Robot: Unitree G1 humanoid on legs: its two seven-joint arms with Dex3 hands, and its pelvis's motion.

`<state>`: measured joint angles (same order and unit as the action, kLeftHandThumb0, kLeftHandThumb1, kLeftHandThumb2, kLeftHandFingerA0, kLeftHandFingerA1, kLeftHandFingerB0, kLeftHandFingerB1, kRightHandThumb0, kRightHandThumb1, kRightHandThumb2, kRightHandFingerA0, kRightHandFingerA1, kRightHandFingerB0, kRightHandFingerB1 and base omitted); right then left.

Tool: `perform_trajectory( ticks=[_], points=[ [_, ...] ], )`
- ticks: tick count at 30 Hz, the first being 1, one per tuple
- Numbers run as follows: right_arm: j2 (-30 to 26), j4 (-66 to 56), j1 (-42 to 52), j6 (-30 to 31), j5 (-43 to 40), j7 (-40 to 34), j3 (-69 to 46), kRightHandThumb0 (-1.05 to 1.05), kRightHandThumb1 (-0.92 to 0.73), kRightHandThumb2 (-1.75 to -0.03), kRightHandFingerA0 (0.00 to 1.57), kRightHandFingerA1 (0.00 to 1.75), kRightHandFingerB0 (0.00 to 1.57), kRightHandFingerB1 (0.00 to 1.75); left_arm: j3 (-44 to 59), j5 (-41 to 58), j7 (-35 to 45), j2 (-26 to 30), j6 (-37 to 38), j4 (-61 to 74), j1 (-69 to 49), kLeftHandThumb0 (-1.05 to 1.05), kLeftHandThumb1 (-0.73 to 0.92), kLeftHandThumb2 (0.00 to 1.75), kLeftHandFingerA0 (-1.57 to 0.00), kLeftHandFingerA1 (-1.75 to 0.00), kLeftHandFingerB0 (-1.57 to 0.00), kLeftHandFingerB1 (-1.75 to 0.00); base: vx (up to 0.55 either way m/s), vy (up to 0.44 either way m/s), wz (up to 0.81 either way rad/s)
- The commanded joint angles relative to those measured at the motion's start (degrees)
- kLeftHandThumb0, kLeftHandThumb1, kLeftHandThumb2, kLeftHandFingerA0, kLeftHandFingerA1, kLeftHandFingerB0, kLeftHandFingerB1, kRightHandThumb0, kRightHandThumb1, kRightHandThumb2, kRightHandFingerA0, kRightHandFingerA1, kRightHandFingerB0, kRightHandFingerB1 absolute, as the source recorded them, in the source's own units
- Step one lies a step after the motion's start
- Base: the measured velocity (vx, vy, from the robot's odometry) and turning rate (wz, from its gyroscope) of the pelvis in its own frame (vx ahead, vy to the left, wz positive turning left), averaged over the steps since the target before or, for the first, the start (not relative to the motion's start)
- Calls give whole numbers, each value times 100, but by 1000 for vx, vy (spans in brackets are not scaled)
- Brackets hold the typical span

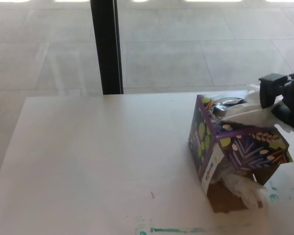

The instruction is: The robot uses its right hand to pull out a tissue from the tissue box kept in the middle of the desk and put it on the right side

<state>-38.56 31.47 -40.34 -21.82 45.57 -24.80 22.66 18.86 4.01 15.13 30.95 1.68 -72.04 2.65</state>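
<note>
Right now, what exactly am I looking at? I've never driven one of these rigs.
You are seeing through a camera on a humanoid robot's head, looking down at a pale desk. The black shape at the right edge is the robot's right hand; its left hand is out of view. On the desk stands a purple patterned tissue box, torn open at the front so crumpled tissue spills out. The hand pinches a white tissue stretched from the box's top opening. Beyond the desk are floor tiles and a dark post.
</note>
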Motion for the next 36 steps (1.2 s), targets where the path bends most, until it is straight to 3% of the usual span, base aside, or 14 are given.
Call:
perform_trajectory(
  ticks=[1, 2, 3, 7, 9, 13, 16, 17, 27, 30, 33, 34, 35, 36],
  points=[
    [-22, 113, -268, -108, 48, -150, -202, -25, -43, -96, 91, 175, 71, 158, 23, 80, -40, 8, 127, 34, -76, -85, 92, 76, -58, -57, -39, -45, 0, 0, 0],
    [-36, 136, -354, -143, 6, -133, -256, -26, -45, -96, 92, 175, 73, 156, 0, 55, -70, 12, 119, 32, -78, -80, 77, 116, -54, -64, -35, -54, 0, 0, 0],
    [-30, 167, -434, -188, -100, -27, -320, -25, -44, -98, 91, 175, 69, 160, 23, 80, -73, 17, 101, 15, -79, -85, 92, 75, -58, -56, -39, -44, 0, 0, 0],
    [-11, 284, -729, -232, -116, -42, -458, -31, -47, -89, 111, 172, 70, 141, 25, 93, -88, 19, 119, 21, -109, -86, 92, 75, -63, -60, -43, -44, 0, 0, 0],
    [-37, 306, -947, -193, -149, 142, -509, -31, -49, -93, 93, 175, 76, 149, 20, 105, -81, 21, 121, 18, -123, -83, 76, 116, -57, -66, -38, -56, 0, 0, 0],
    [-33, 331, -1225, -163, -229, 400, -594, -28, -43, -100, 92, 175, 73, 155, 2, 102, -121, 28, 99, -7, -131, -82, 76, 116, -55, -65, -37, -55, 0, 0, 0],
    [-51, 397, -1417, -193, -211, 467, -615, -25, -38, -105, 93, 175, 71, 158, -4, 101, -125, 49, 122, 11, -199, -81, 76, 116, -57, -66, -39, -56, 0, 0, 0],
    [-53, 531, -1541, -275, -202, 309, -644, -25, -40, -99, 92, 175, 64, 167, 15, 125, -105, 47, 122, 13, -206, -88, 92, 77, -62, -59, -41, -45, 0, 0, 0],
    [-282, 642, -2104, 86, -144, 652, -853, -26, -42, -104, 95, 175, 66, 165, 20, 126, -61, 84, 134, -17, -229, -87, 92, 76, -60, -57, -43, -44, 0, 0, 0],
    [-525, 1023, -2547, 301, -119, 683, -964, -27, -49, -95, 100, 167, 89, 102, 30, 144, -43, 90, 125, 15, -268, -85, 92, 76, -61, -57, -44, -44, 0, 0, 0],
    [-624, 1387, -2844, 213, -107, 475, -976, -27, -49, -91, 99, 171, 84, 124, 70, 190, -68, 77, 62, 27, -262, -85, 92, 74, -61, -58, -44, -45, 0, 0, 0],
    [-722, 1660, -3112, 161, -114, 472, -984, -27, -45, -104, 94, 175, 72, 155, 81, 209, -27, 80, 42, 27, -263, -80, 75, 116, -54, -66, -37, -55, 0, 0, 0],
    [-720, 1717, -3144, 136, -111, 451, -967, -27, -45, -104, 94, 175, 72, 155, 81, 210, -26, 80, 42, 28, -263, -80, 75, 116, -54, -66, -37, -55, 0, 0, 0],
    [-748, 1883, -3434, 342, -94, 535, -975, -30, -41, -112, 94, 175, 75, 155, 63, 190, -39, 72, 110, 38, -290, -85, 92, 75, -60, -57, -44, -44, 0, 0, 0]
  ],
)
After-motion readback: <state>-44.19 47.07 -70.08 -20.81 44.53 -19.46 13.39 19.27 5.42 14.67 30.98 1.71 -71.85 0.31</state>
